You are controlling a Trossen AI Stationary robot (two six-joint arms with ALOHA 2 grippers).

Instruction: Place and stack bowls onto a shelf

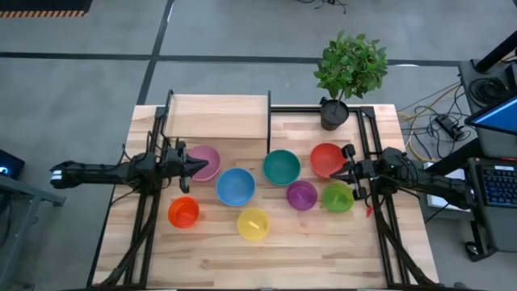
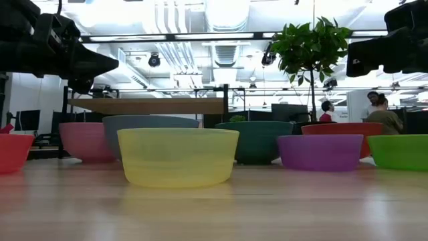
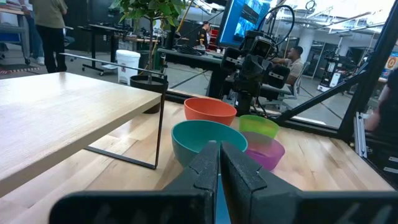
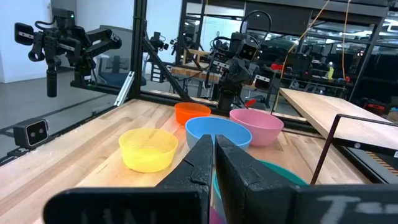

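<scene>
all eight bowls on the table (image 1: 202,259), none on the shelf (image 1: 216,115). back row: pink bowl (image 1: 203,162), blue (image 1: 236,187), teal (image 1: 281,167), red (image 1: 326,158). nearer row: orange (image 1: 184,212), yellow (image 1: 254,224), purple (image 1: 301,195), green (image 1: 338,197). left gripper (image 1: 196,166) over the pink bowl's edge, fingers pressed together, empty. right gripper (image 1: 338,171) beside the red bowl, fingers likewise closed on nothing. plant (image 1: 350,65) at the back.

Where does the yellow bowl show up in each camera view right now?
High view: yellow bowl, nearest the front edge, below the blue bowl.
Low view: yellow bowl, centre foreground, closest to the camera.
Left wrist view: not in it.
Right wrist view: yellow bowl, beside the blue bowl.
Shared landmark: the blue bowl, its neighbour.
</scene>
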